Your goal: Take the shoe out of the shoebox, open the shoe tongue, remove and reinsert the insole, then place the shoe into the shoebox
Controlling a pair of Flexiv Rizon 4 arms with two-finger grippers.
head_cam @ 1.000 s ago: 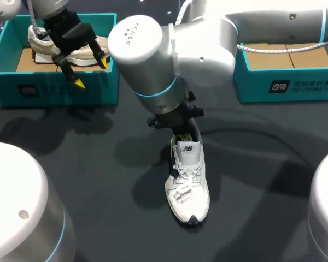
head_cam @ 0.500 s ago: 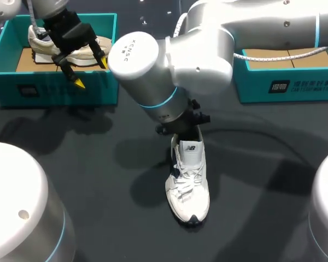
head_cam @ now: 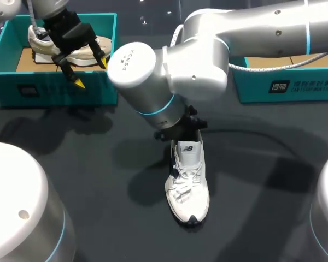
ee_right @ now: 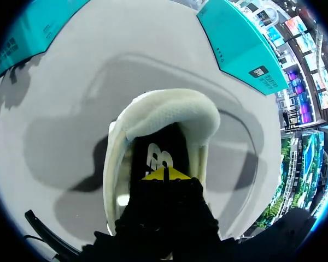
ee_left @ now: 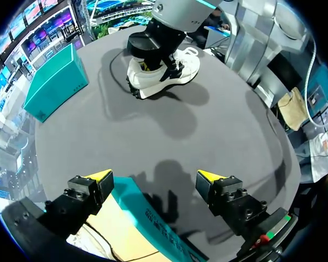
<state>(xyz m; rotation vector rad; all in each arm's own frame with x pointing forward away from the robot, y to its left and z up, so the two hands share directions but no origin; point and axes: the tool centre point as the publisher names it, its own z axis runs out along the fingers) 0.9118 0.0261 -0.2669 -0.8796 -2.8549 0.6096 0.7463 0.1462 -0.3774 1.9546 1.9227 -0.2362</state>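
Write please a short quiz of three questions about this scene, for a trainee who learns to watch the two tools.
1. True or false: the white shoe stands inside a shoebox.
2. Where are the tips of the right tool? A) on the shoe's toe; B) inside the shoe's opening; C) away from the shoe.
3. Fill in: the left tool hangs over the left shoebox with its fingers ____.
Key: 1 false, it stands on the table; 2 B; 3 open.
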